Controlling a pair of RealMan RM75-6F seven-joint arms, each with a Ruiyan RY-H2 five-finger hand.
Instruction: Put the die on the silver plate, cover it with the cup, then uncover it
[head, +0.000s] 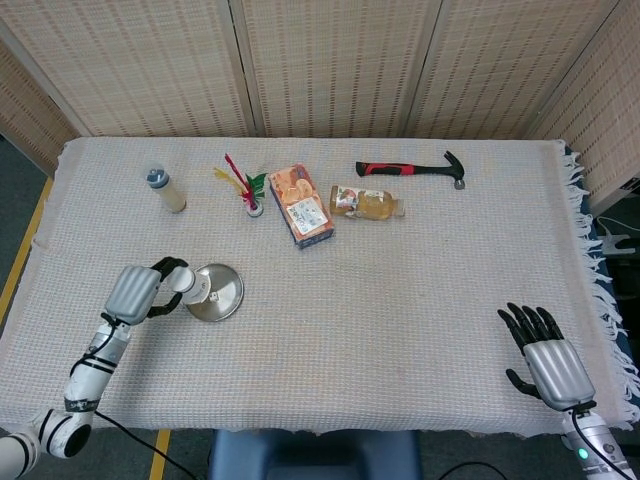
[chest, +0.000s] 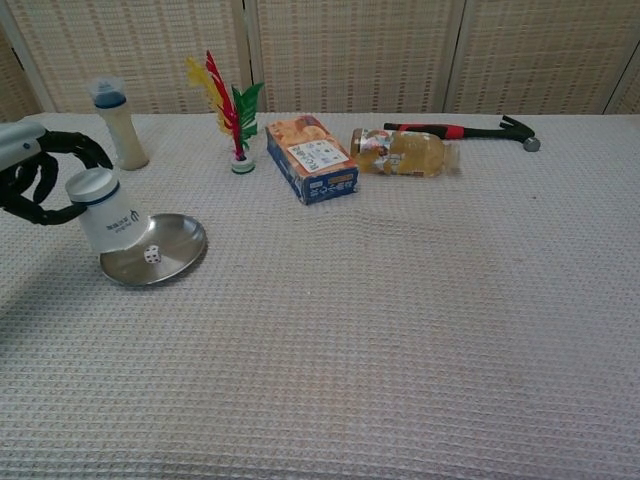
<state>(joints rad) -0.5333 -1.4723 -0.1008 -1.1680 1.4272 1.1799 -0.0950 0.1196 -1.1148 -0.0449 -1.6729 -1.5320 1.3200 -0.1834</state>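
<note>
While my left hand (chest: 30, 175) grips the cup (chest: 105, 212) upside down by its base, fingers curled round it, the cup hangs tilted over the left edge of the plate (chest: 180, 255). Its rim is just off or barely at the plate's left side; I cannot tell whether it touches. From the head view the same hand (head: 135, 292) sits left of the plate (head: 225, 297), with the cup (head: 190, 285) between them.

With the cup drawn aside, the die (chest: 151, 254) lies uncovered in the plate, white with dark pips, near the middle and just right of the cup's rim.

My right hand (head: 545, 355) lies at the near right corner of the table (head: 400, 300), palm down, fingers spread and holding nothing, well apart from everything else.

Along the far side, from left to right, stand a small bottle (chest: 118, 122), a shuttlecock (chest: 232, 115) with red, yellow and green feathers, a box (chest: 310, 158), a jar (chest: 405, 151) on its side, and a hammer (chest: 470, 130) with a red and black handle.
</note>
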